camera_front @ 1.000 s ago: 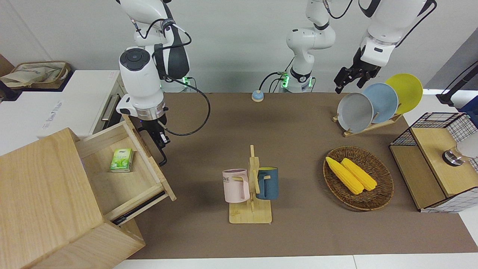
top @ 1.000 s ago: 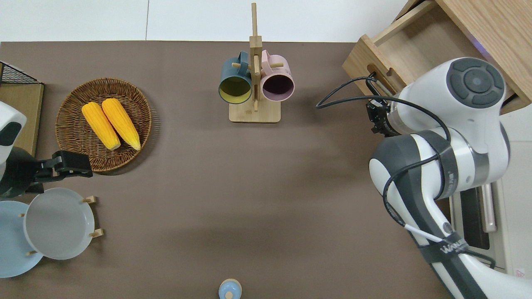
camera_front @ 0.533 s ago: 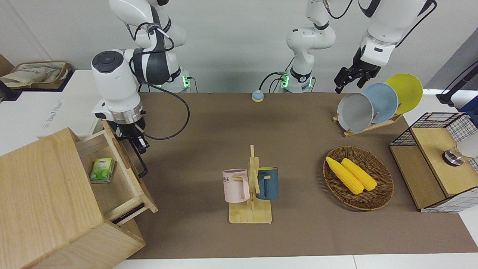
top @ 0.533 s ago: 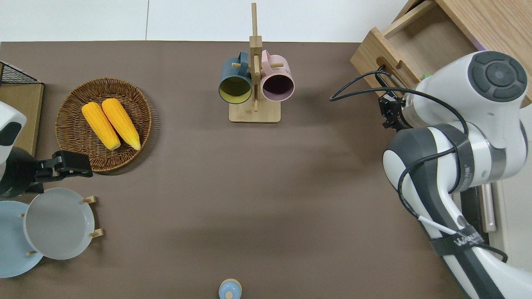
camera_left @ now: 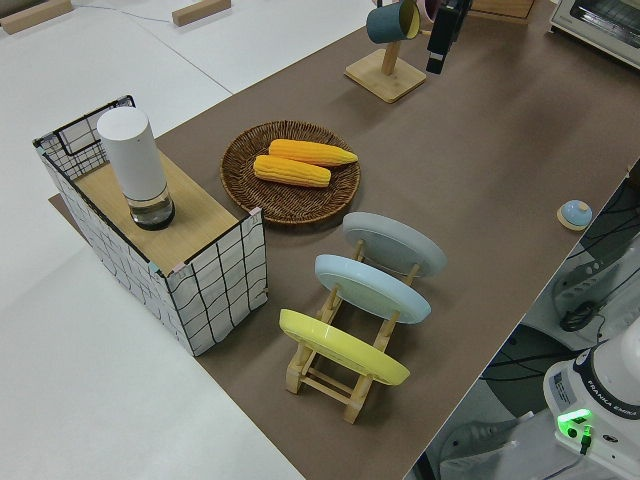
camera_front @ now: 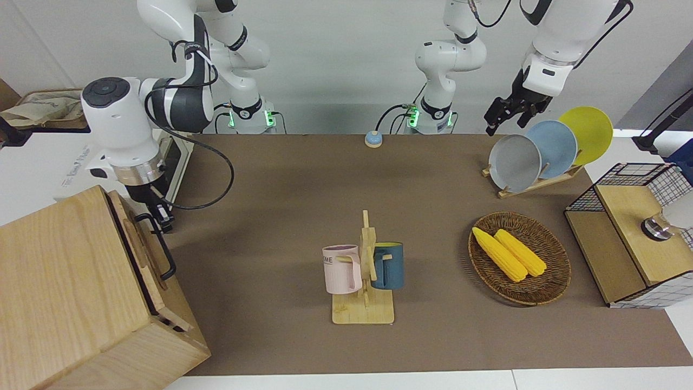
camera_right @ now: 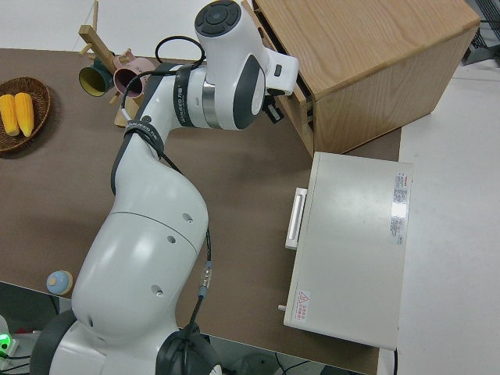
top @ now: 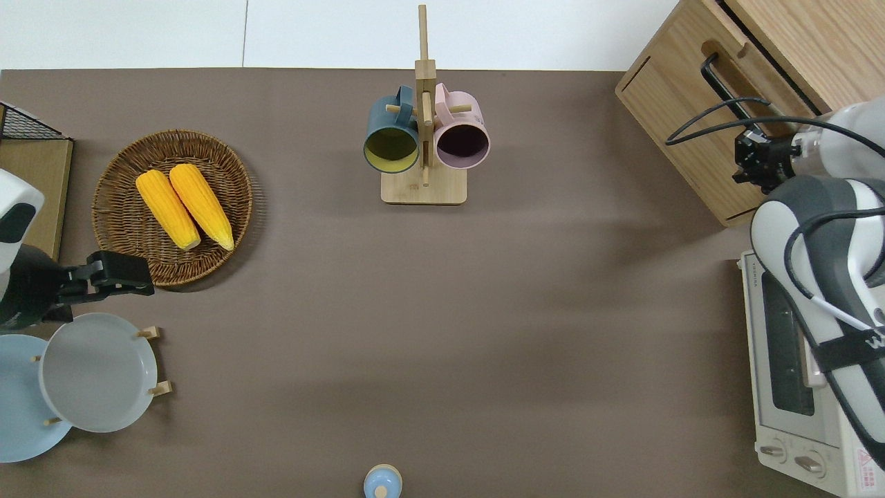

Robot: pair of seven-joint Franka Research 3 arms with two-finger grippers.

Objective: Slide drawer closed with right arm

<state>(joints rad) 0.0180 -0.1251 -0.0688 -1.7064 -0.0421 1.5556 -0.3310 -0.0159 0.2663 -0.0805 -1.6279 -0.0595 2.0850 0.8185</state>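
The drawer (camera_front: 142, 254) of pale wood sits pushed almost shut into the pale wood cabinet (camera_front: 65, 281), a narrow gap still open, and nothing of its inside shows. Its black bar handle (camera_front: 160, 247) runs along the front; it also shows in the overhead view (top: 719, 84). My right gripper (camera_front: 161, 218) hangs with its fingers shut at the front of the drawer, by the end of the handle nearer to the robots. In the overhead view the right gripper (top: 752, 156) is over the cabinet's front edge. It holds nothing. My left arm is parked, its gripper (camera_front: 503, 115) empty.
A white toaster oven (top: 795, 373) stands beside the cabinet, nearer to the robots. A mug rack (camera_front: 364, 271) with a pink mug and a blue mug stands mid-table. A wicker basket (camera_front: 552, 281) with corn, a plate rack (camera_front: 533, 184) and a wire-and-wood box (camera_front: 622, 238) are toward the left arm's end.
The drawer stood wide open with a green packet in it, then half shut, and is now almost shut in the cabinet. My right gripper travelled with the drawer front toward the cabinet.
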